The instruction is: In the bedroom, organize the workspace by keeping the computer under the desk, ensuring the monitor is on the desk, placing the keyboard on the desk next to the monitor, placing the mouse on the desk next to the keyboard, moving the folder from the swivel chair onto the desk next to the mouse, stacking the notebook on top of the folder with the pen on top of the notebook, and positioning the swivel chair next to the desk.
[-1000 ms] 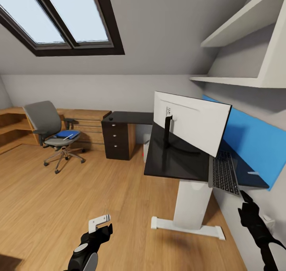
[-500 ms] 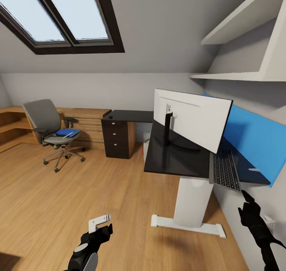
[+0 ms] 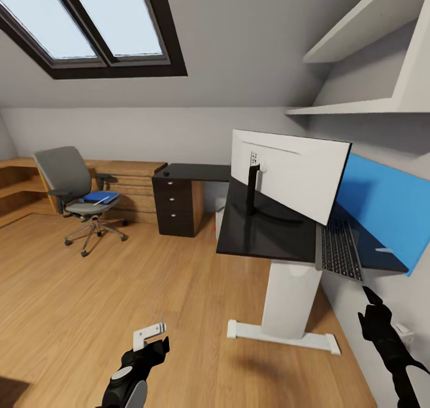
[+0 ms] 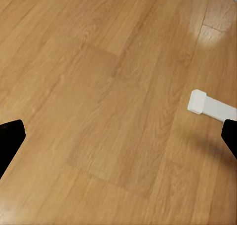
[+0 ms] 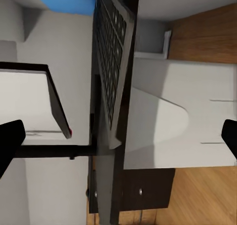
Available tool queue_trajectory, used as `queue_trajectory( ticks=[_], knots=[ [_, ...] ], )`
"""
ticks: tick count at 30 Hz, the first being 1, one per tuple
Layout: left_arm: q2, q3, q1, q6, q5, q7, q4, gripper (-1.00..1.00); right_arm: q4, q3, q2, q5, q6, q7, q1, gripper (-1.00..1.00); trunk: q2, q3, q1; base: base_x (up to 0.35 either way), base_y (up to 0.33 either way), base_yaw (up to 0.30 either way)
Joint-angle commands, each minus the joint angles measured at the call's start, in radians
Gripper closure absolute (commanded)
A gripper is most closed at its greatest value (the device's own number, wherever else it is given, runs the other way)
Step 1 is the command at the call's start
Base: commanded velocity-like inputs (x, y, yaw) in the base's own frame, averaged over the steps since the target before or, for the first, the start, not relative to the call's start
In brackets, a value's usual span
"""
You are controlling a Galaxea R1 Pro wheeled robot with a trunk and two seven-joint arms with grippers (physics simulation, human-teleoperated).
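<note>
Left to right. Chair (image 3: 77, 196) stands far left by the wooden shelving, well apart from the table (image 3: 266, 235); blue folder (image 3: 98, 197) lies on its seat with a thin white thing on top, likely the pen, too small to be sure. Left gripper (image 3: 149, 342) hangs low over bare floor (image 4: 98, 87), empty, fingers spread wide in the left wrist view. Monitor (image 3: 292, 181) is on the table, back toward the camera. Keyboard (image 3: 340, 249) lies just beside it, hanging over the table's edge. Right gripper (image 3: 371, 300) sits just below the keyboard, fingertips wide apart in the right wrist view, empty. Step in hand, by my guess: seating the keyboard. Next: push it fully onto the table, then fetch the folder.
</note>
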Motion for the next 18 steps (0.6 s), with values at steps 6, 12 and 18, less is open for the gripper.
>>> queue_trajectory(
  ticks=[6,12,18],
  knots=[
    [0.000,-0.002,-0.001,0.002,0.009,0.008,-0.001,-1.00,0.000,-0.001,0.001,-0.005,0.006,0.002,-0.001,-1.00,-0.043,-0.020,0.023,0.000,0.000,0.000],
    [0.000,-0.001,-0.001,0.002,0.010,0.006,-0.001,-1.00,0.000,-0.001,0.001,-0.005,0.005,0.002,-0.001,-1.00,-0.057,-0.026,0.031,0.000,0.000,0.000],
    [0.002,0.001,-0.001,0.002,0.010,0.001,-0.001,-1.00,0.000,0.001,0.001,-0.004,0.005,0.002,-0.001,-1.00,-0.057,-0.026,0.031,0.032,0.000,0.000]
  ],
)
